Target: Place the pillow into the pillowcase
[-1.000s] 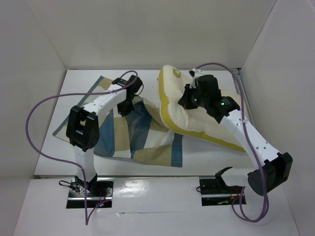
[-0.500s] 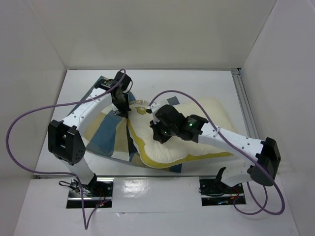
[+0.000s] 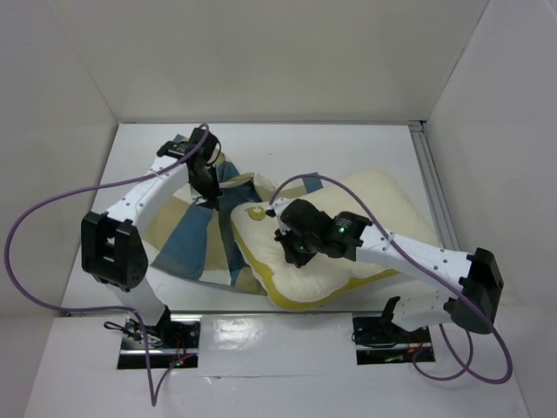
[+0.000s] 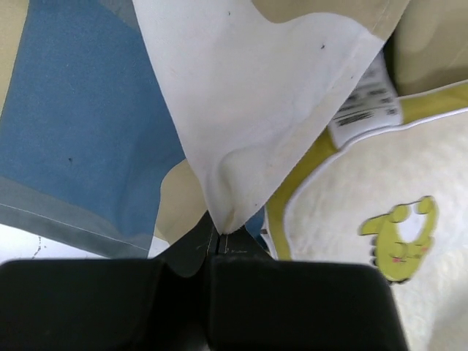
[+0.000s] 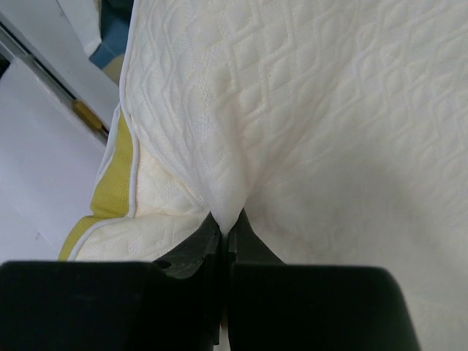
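On the right half of the white tabletop [image 3: 365,144] lies the pillow [image 3: 387,198], a plump cream cushion with a quilted diamond pattern, a bright yellow band along its edge and white piping. A small yellow cartoon emblem [image 4: 401,238] sits near one corner. In the top view its long axis runs across the tabletop from left to right, the right end lying a little farther back. The emblem corner points left towards the pillowcase [image 3: 184,246], and the yellow-banded side faces the near edge.

The pillowcase, in big blue, tan and cream-white checks, is spread rumpled over the left half. Its edge touches and partly overlaps the pillow's left corner, where a white label [image 4: 364,108] shows.

The left jaws are closed tight on a fold of the pillowcase's white fabric, just beside the emblem corner. The right jaws are pinched shut on a peak of the pillow's quilted top, near its left end.
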Available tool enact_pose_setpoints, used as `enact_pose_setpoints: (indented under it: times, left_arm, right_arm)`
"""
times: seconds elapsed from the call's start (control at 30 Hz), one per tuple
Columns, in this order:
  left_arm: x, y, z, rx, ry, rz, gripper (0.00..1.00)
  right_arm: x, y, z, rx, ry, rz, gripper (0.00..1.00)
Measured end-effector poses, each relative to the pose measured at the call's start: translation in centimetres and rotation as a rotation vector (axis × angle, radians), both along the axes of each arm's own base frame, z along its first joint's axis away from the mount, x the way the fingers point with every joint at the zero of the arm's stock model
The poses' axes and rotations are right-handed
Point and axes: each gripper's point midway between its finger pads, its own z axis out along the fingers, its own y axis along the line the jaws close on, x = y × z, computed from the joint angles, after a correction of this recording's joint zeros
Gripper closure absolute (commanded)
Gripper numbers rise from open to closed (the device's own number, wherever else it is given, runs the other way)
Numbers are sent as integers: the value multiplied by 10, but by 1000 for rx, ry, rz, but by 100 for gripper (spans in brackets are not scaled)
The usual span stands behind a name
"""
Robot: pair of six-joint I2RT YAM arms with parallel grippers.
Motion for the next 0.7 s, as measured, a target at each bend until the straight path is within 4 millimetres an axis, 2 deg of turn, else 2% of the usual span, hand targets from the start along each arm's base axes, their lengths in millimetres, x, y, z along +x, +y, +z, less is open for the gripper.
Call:
enact_pose_setpoints:
  times: [0.1, 0.27, 0.37, 0.6, 0.7]
  left_arm:
    - [0, -2, 4, -17, -12, -6, 100]
    - [-6, -8, 14, -59, -31, -33, 100]
    - [-17, -13, 15, -63, -27, -71, 100]
    - [-38, -29, 24, -111, -31, -159, 100]
    - [-40, -33, 27, -119, -42, -174, 100]
  right_arm:
    - [-8, -2, -8, -38, 9, 22, 100]
    - [1, 1, -9, -64, -24, 2, 100]
    - [20, 14, 1, -75, -71, -30, 100]
    - [76, 61, 29, -67, -180, -106, 100]
    - [89, 72, 30, -67, -191, -131, 100]
